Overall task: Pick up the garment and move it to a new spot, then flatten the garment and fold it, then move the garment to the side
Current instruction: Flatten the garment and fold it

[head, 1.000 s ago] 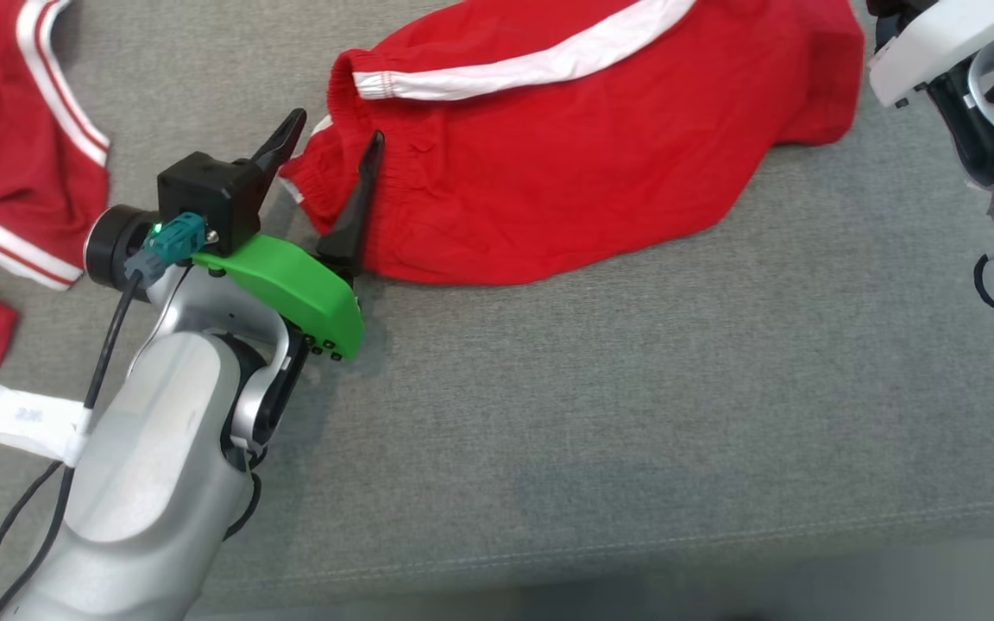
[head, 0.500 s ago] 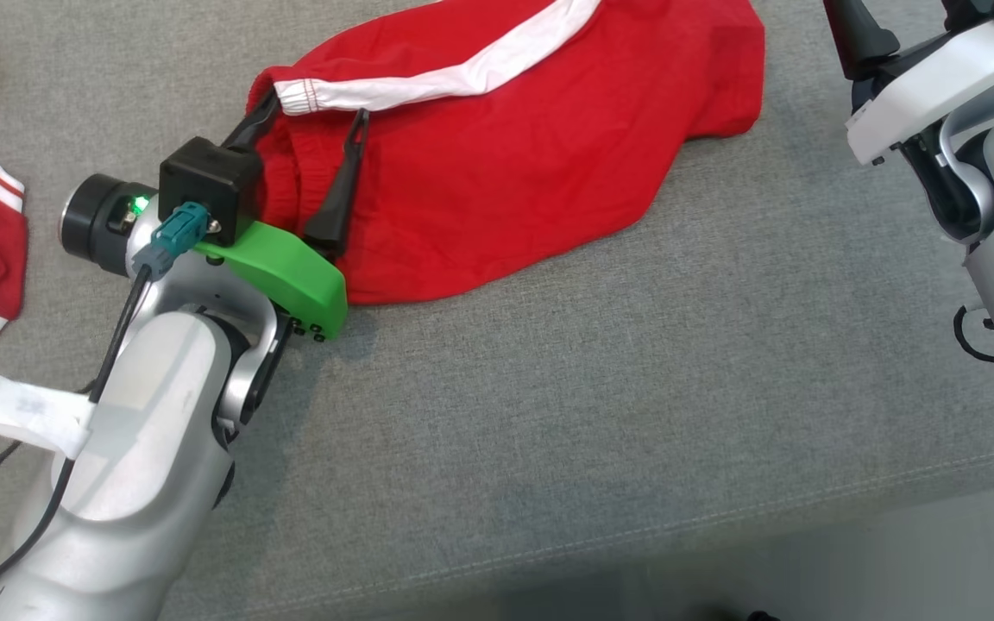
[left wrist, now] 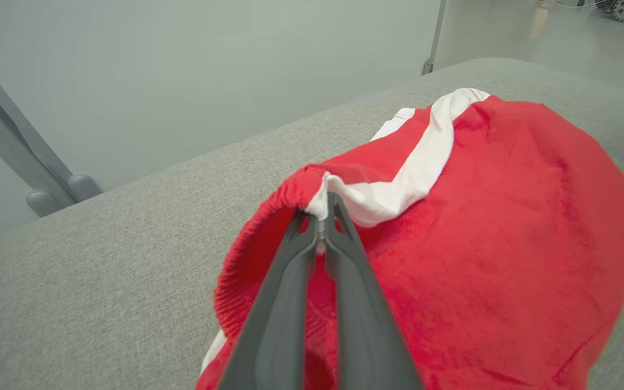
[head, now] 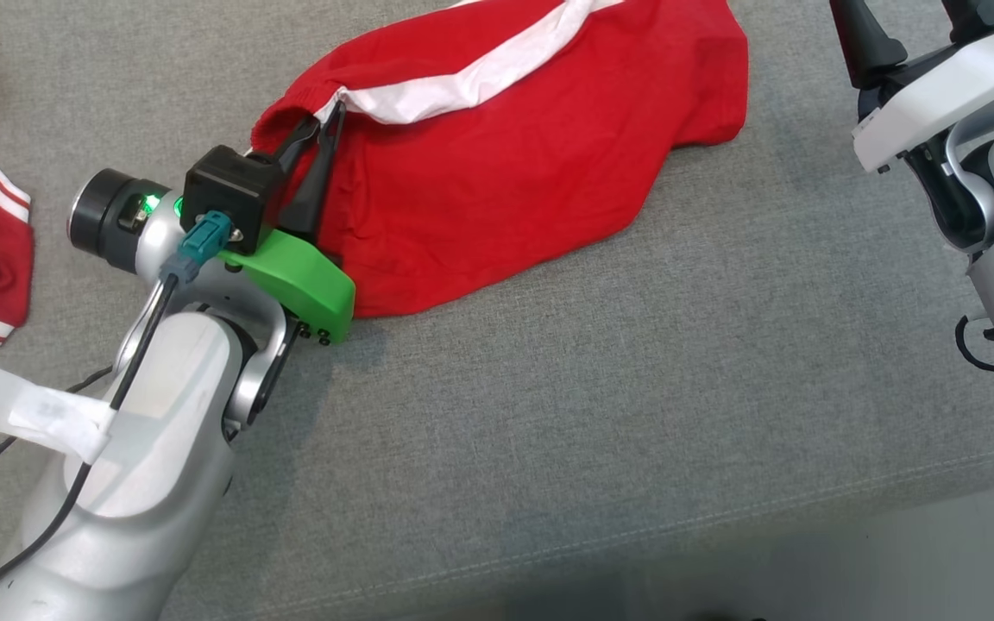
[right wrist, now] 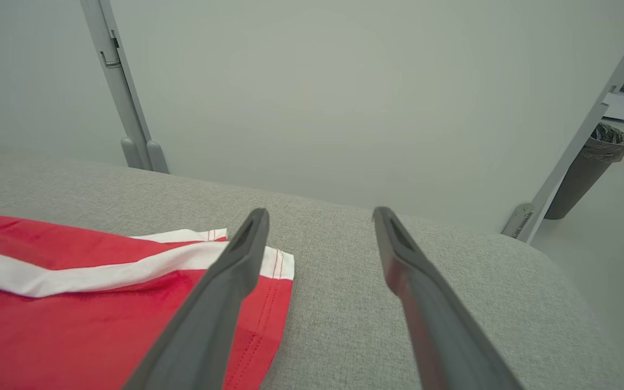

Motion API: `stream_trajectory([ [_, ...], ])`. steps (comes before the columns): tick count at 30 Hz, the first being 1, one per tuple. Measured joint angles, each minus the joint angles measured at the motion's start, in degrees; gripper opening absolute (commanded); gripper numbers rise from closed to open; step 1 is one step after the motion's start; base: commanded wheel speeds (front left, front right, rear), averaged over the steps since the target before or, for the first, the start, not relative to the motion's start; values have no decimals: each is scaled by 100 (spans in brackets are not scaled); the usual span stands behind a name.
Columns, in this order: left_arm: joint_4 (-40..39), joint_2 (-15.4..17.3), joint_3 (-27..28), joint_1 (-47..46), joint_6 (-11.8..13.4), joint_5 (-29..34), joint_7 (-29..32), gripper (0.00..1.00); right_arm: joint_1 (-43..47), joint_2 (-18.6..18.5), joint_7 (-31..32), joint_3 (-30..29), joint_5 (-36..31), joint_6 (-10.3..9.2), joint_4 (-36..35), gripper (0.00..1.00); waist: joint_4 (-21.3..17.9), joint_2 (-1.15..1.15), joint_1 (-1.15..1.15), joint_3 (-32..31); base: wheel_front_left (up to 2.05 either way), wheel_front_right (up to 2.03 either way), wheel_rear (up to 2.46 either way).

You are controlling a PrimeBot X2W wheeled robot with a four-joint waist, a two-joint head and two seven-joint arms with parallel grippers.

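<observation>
**Waistband pinched, straightening comes next**

My left gripper (left wrist: 323, 216) has its fingers (left wrist: 285, 303) clenched on the elastic waistband (left wrist: 258, 216) of the red garment (head: 506, 164), which lies bunched on the grey desk (head: 635, 388). Farther off, the right gripper (right wrist: 317, 216) hangs released near its hem (right wrist: 277, 260). Next I'd pull the waistband straight and let go.

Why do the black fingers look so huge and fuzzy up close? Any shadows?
Left wrist view: the left tool sits close to a wide lens, so its fingers swell and soften near the bottom edge. Right wrist view: same for the right tool. Head view: even light, a faint shadow on the grey cushion.
</observation>
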Motion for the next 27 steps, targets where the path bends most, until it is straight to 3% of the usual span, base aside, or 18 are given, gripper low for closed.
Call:
stream_trajectory([
  [6, -188, -241, 253, 19, 162, -221, -146, 0, 91, -14, -5, -18, 34, 0, -2, 100, 44, 0, 0, -66, 0, 0, 0],
  [11, -238, -658, 714, 246, 389, -882, -137, 0, 170, -163, -7, -103, 35, 0, -1, 100, 140, 0, 0, -100, 0, 0, 0],
  [16, -21, -580, 1314, 437, 503, -1238, 9, 0, 174, -76, -8, 14, 36, 0, -76, 100, 208, 0, 0, -106, 0, 0, 0],
  [26, 333, -514, 1566, 524, 555, -1325, 168, 0, 174, -46, -16, 135, 90, 0, -112, 100, 213, 0, 0, -41, 0, 0, 0],
  [27, 333, -514, 1566, 524, 555, -1325, 168, 32, 174, -46, -16, 135, 90, 0, -112, 100, 213, 0, 0, -41, 0, 0, 0],
])
